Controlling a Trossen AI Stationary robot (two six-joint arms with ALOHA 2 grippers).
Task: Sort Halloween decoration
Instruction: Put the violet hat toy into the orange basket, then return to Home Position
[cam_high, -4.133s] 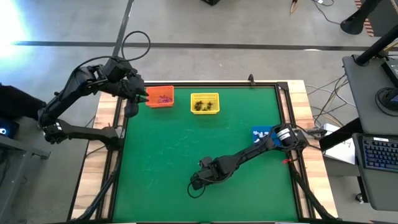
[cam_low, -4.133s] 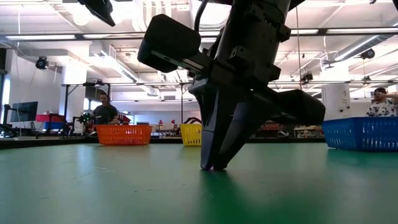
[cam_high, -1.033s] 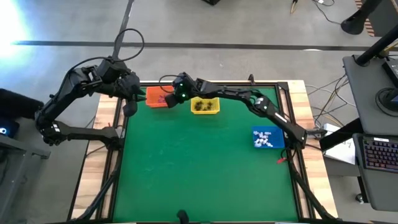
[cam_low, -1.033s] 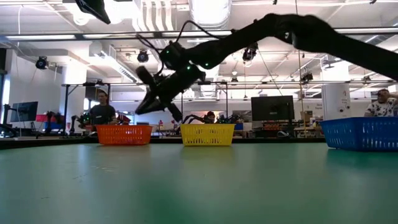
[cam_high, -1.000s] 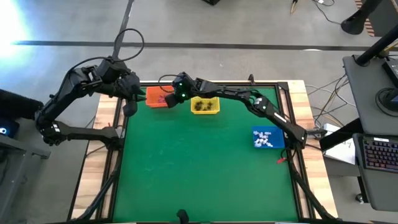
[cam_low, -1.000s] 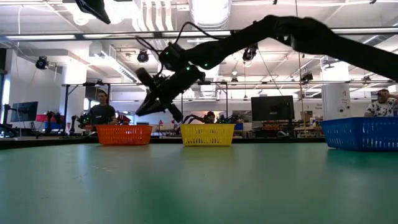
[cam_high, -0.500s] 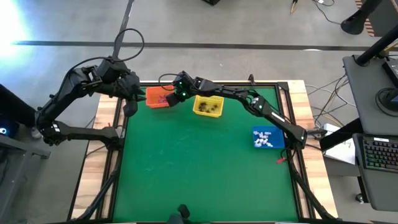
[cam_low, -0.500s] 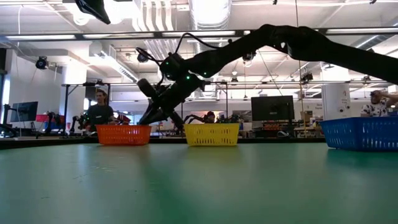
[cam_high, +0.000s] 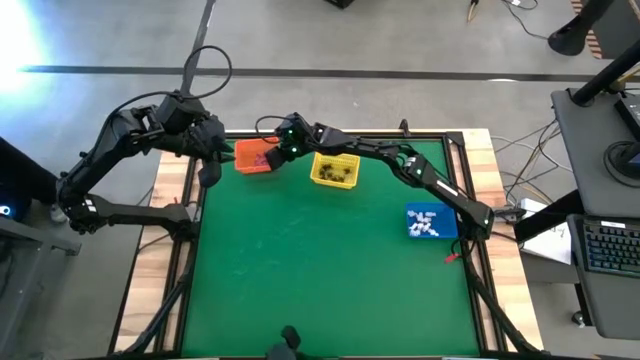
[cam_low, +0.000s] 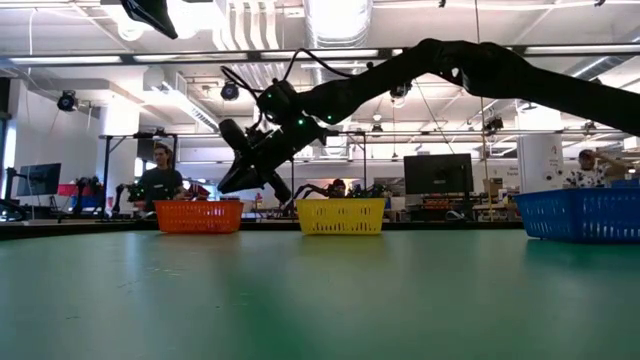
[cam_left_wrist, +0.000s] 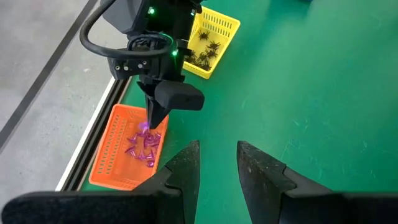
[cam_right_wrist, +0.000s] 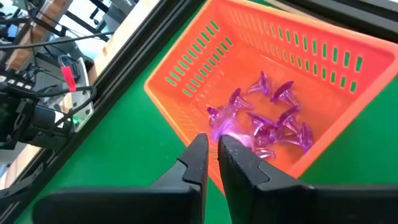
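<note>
The right gripper (cam_right_wrist: 212, 144) hangs over the orange basket (cam_high: 257, 157) at the far edge of the green tabletop (cam_high: 330, 260), its fingers a narrow slit apart with a blurred purple trinket (cam_right_wrist: 225, 129) right at the tips; I cannot tell whether it is pinched or loose. Below it lies a heap of purple trinkets (cam_right_wrist: 273, 127). The yellow basket (cam_high: 334, 170) beside it holds black trinkets (cam_left_wrist: 204, 53), and the blue basket (cam_high: 431, 222) (well apart, on the right side) holds white trinkets (cam_high: 424, 223). The left gripper (cam_left_wrist: 217, 163) waits off the tabletop's far left corner, fingers spread and empty.
</note>
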